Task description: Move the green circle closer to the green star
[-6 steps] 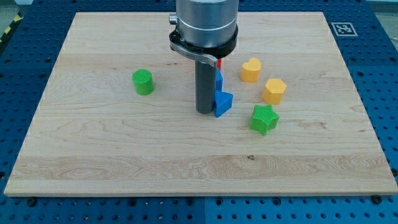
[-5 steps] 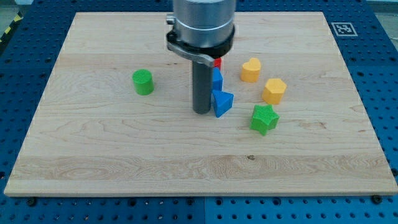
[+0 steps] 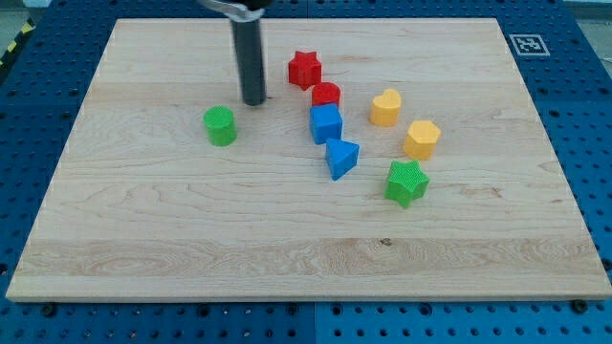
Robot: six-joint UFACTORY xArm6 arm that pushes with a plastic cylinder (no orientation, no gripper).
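Our tip (image 3: 253, 102) stands just toward the board's top-right of the green circle (image 3: 220, 125), not touching; we carry no fingers. The green star (image 3: 406, 182) waits toward the right edge, so we judge the tip must still swing to the circle's left.

The bench (image 3: 143, 229) is pale wood with a fine grain, on a blue perforated base (image 3: 593, 143). The circle (image 3: 220, 125) and star (image 3: 406, 182) are green; another star (image 3: 304, 69) and round block (image 3: 326, 95) red; the cube (image 3: 326, 124) and triangle (image 3: 341, 157) blue; two blocks (image 3: 385, 107) (image 3: 422, 139) yellow; my tip (image 3: 253, 101) dark grey
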